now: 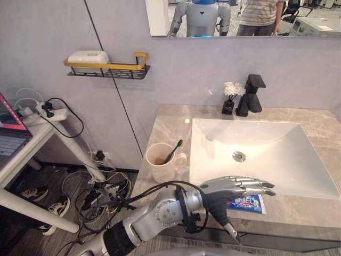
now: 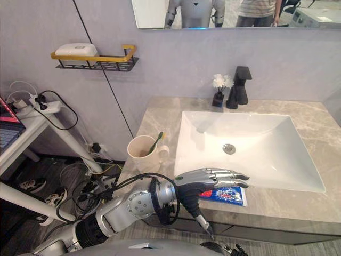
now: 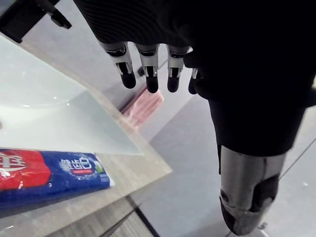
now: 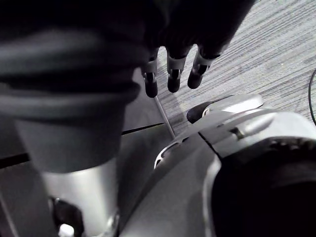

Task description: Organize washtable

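Left hand [image 1: 226, 187] fingers straight, empty, above toothpaste [image 1: 248, 203]; mug [image 1: 159, 166] with toothbrush [image 1: 173, 151] beside sink [image 1: 272, 141].

Grey wall [image 1: 53, 32], mirror [image 1: 298, 21] above, white side table [image 1: 40, 128] left.

**Eye views.** Bright, even indoor light, seemingly from overhead.
- The white basin [image 1: 277, 144] is the brightest area, close to washed out on its right slope. Soft grey shade lies along its left inner wall.
- The stone surface [image 1: 165, 122] has a mild sheen.
- The shelf [image 1: 106, 69] throws a faint shadow on the wall beneath it.
- The mirror [image 1: 240, 16] gives back a bright room.
- The floor [image 1: 53, 213] is dimmer.

**Left wrist view.** The left hand [image 3: 151, 79] has a cover that is near black and shows little detail. Small highlights sit on the fingers. The toothpaste tube [image 3: 49, 175] is glossy, with pale glare.

**Right wrist view.** Dim. The right hand [image 4: 174, 79] is a dark mass against the lit floor.
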